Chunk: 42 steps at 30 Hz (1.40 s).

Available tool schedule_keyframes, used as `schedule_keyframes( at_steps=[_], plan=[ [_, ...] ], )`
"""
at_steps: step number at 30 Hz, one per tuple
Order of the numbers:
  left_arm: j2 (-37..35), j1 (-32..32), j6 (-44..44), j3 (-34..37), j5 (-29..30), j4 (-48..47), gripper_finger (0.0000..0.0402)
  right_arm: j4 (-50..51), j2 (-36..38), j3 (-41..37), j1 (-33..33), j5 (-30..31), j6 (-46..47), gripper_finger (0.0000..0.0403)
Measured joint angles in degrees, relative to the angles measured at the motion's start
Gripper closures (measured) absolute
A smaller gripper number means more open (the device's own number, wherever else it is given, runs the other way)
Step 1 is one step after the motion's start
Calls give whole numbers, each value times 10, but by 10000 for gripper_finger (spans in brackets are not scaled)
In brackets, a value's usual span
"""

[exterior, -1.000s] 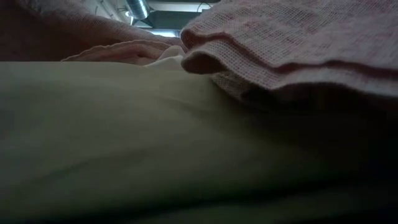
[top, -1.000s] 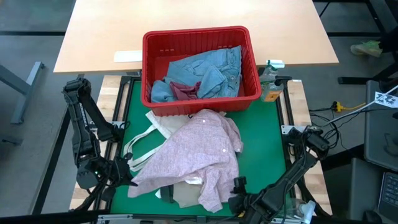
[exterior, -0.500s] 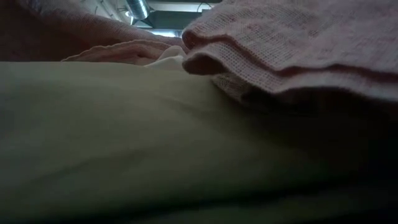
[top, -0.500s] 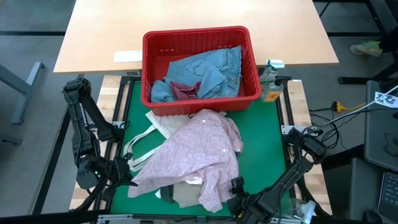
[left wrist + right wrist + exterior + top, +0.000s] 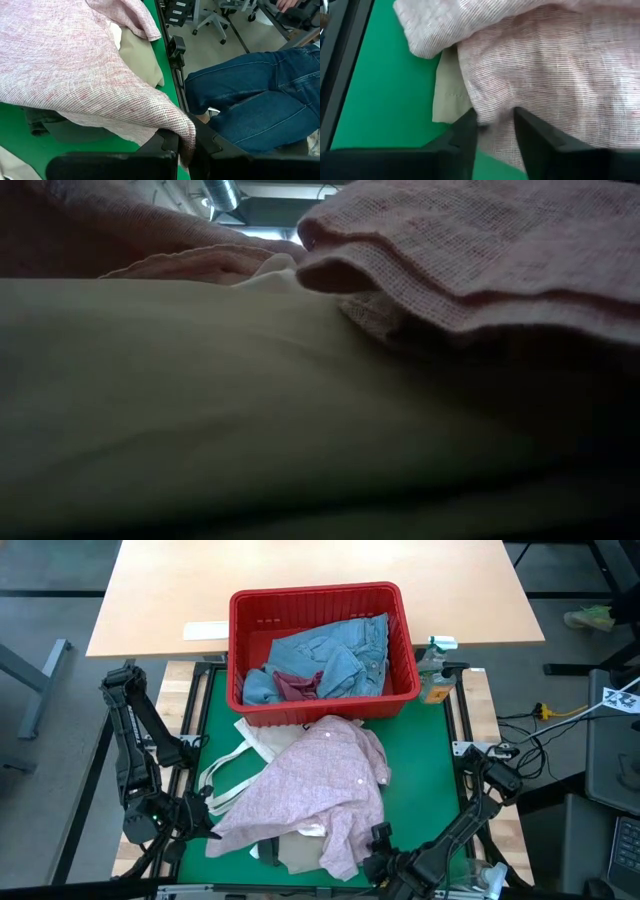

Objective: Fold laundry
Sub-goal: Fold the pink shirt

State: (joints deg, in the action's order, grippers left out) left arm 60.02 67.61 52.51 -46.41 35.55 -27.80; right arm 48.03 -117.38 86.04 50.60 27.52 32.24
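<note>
From my remote station I saw the right gripper (image 5: 494,131) at the near edge of the green mat (image 5: 420,780), its fingers straddling a fold of the mottled pink woven top (image 5: 320,790) with a gap remaining. The left gripper (image 5: 185,147) pinched that top's near-left hem. Beige trousers (image 5: 298,852) lay under it. Farther back, a light blue denim shirt and a maroon cloth lay in the red plastic basket (image 5: 315,602).

Overhead looking down, low camera buried close against pink top (image 5: 480,250)
</note>
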Motion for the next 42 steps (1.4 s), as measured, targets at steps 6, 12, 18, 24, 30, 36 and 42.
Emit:
schedule_keyframes(
  at_steps=[6,12,18,24,30,36,42],
  plan=[
    [-1,0,2,0,0,11,391,9,0,13,-1,-1,21,393],
    [-33,0,23,-27,2,13,391,138,0,109,-1,10,22,373],
    [-76,0,27,-72,3,-27,391,268,0,229,-1,52,21,398],
    [-100,0,138,-163,-29,-227,391,410,1,338,-1,118,23,391],
    [-100,0,240,-242,-33,-431,391,419,22,375,-13,161,9,398],
    [-99,-11,324,-278,-32,-558,391,420,81,376,-19,227,3,400],
    [-101,-60,360,-290,-24,-622,391,420,152,376,-35,323,3,399]
  ],
)
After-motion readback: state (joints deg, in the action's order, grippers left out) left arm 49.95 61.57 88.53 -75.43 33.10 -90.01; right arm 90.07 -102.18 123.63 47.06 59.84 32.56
